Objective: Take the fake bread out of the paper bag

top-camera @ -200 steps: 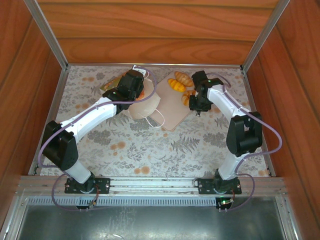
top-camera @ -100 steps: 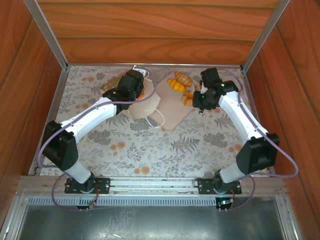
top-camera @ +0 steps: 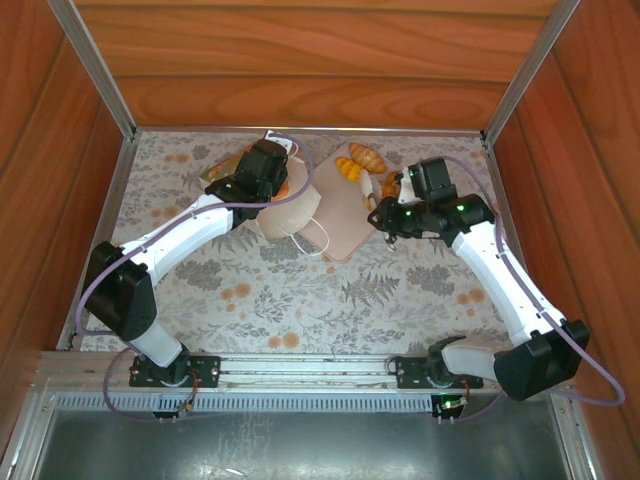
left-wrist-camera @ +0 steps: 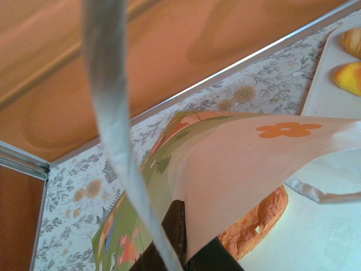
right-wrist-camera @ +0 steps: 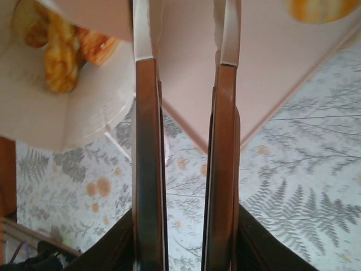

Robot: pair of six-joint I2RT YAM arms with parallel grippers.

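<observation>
- Since a second earlier, the right arm [top-camera: 500,270] had been swung outward, its elbow carried from the middle right of the top view down to the lower right corner. The right gripper [top-camera: 382,215] had been kept at the right edge of the pink tray [top-camera: 340,225], and the left arm [top-camera: 190,235] had not been moved.
- The right gripper's jaws were seen standing apart in the right wrist view. Nothing was held between them, and the tray's corner and the patterned table [top-camera: 300,300] were seen beyond.
- The left gripper [top-camera: 262,172] was closed on the paper bag [top-camera: 290,212], above and left of centre in the top view. In the left wrist view the paper was seen pinched between the dark fingers [left-wrist-camera: 175,237] at the bottom of the frame.
- Some of the fake bread [top-camera: 365,155] was laid on the tray in the upper middle of the top view, with one piece just beside the right gripper.
- Another orange piece [left-wrist-camera: 256,217] was seen under the lifted paper, at the lower right of the left wrist view.
- A white cord handle [top-camera: 318,235] was draped below the bag, beside the tray.
</observation>
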